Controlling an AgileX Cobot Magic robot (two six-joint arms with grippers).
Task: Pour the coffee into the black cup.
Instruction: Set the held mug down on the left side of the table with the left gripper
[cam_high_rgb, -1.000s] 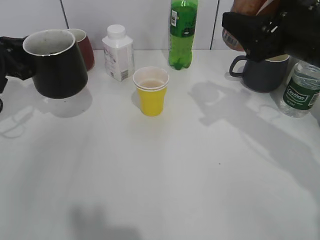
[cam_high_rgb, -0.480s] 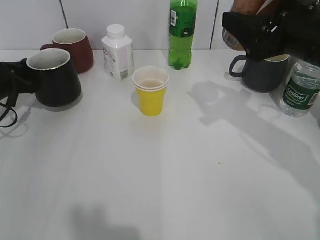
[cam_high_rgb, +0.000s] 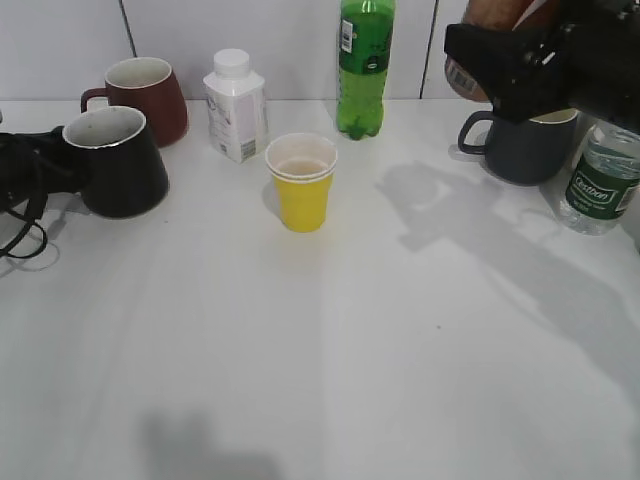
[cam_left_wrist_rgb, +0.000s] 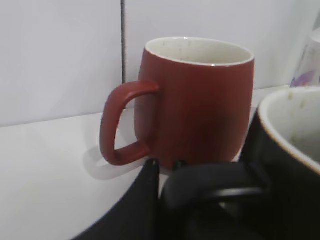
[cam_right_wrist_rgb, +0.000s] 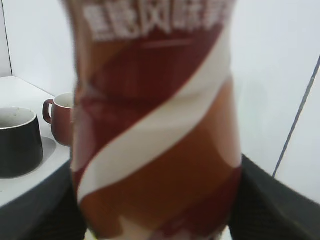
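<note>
Right, my left gripper (cam_high_rgb: 45, 165) is clamped on the handle of the black cup (cam_high_rgb: 115, 160), glossy, pale rim, whitish inside, looks empty, sitting on the white table (cam_high_rgb: 330, 350) far left, just before the maroon mug (cam_high_rgb: 140, 95). My right gripper (cam_high_rgb: 500, 60) is closed around the coffee bottle (cam_right_wrist_rgb: 155, 130), brown label with white swoosh, held high at top right. Yellow paper cup (cam_high_rgb: 301, 182) mid-table holds a little pale liquid. White tiled wall behind.

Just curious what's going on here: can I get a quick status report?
Left pincer shut on black cup, cup on table. Right pincer holds coffee bottle high at back right. Yellow cup stands between them.
</note>
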